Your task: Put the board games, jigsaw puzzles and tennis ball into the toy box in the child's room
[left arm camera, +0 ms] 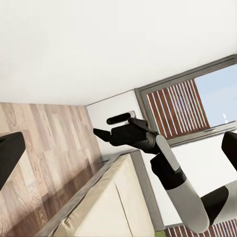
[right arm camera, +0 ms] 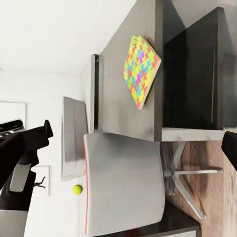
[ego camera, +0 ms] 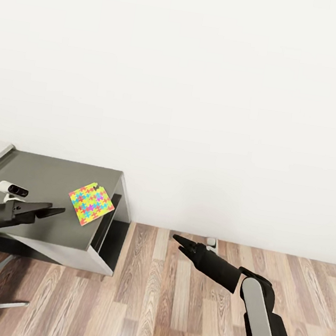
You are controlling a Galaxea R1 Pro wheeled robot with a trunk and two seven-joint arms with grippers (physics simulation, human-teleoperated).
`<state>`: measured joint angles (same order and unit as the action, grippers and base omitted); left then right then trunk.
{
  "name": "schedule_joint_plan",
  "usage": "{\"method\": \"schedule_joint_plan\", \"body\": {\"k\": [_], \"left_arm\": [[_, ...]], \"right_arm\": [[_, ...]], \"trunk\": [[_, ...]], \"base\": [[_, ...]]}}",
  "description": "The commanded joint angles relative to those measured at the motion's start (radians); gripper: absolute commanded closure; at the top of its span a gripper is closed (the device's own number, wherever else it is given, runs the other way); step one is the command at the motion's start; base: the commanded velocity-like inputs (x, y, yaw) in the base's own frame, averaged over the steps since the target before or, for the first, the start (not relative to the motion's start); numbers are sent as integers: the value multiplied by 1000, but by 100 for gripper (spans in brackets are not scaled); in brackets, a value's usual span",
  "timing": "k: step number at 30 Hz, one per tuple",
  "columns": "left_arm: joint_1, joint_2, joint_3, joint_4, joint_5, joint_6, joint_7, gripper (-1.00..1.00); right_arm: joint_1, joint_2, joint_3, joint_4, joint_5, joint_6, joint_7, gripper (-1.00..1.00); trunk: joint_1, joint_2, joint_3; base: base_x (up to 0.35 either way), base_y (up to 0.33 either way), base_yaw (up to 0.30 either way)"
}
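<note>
The right arm is reaching in from the lower right of the head view, its grey-panelled forearm closest to the camera and its black right gripper hanging over the wood-plank floor. Its fingers are spread apart with nothing between them.

At the left edge, the left gripper is stretching out level above the table, its dark fingers lying close together and gripping nothing; a small white camera is sitting on that arm just behind them. In the right wrist view the left gripper is showing as a dark shape against the white wall, and in the left wrist view the right gripper is showing with its fingers spread apart.

The jigsaw puzzles are lying on the dark-grey table top near its right end, just beyond the left fingertips and not touched by them. They are appearing as one multicoloured square, so whether two are stacked there is unclear.

A grey office chair is standing beside the table. The tennis ball is showing as a small yellow-green dot past the chair's edge, on a light-grey surface.

A plain white wall is rising behind everything.
</note>
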<state>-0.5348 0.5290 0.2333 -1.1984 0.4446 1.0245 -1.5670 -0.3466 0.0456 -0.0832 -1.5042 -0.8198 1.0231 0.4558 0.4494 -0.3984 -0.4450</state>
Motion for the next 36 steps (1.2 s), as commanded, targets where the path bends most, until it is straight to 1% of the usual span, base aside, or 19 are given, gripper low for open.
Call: {"method": "schedule_joint_plan", "body": {"k": [1,4,6,10,17,23,36], "left_arm": [[-1,0,-1,0,0,11,-4,-100],[-1,-4,-4,0,-1,11,-4,-100],[-1,-11,-4,0,-3,10,-4,-100],[-1,-18,-2,-1,-4,10,-4,-100],[-1,-20,-3,-1,-5,8,-4,-100],[-1,-20,-1,-1,1,9,-4,-100],[-1,-21,-5,-7,2,9,-4,-100]], "right_arm": [[-1,1,-3,-1,8,6,9,-100],[-1,1,-7,-2,7,6,15,-100],[-2,0,-17,-2,7,7,24,-100],[-2,0,-33,-2,7,8,30,-100],[-2,0,-40,0,7,10,32,-100],[-2,-1,-52,0,7,9,52,-100],[-2,0,-53,-1,7,9,56,-100]], "trunk": [[1,-2,0],[1,-2,5],[1,-2,9],[1,-2,15],[1,-2,27],[1,-2,37],[1,-2,58]], "base": [[0,0,0],[0,0,0],[0,0,0],[0,0,0],[0,0,0],[0,0,0],[0,0,0]]}}
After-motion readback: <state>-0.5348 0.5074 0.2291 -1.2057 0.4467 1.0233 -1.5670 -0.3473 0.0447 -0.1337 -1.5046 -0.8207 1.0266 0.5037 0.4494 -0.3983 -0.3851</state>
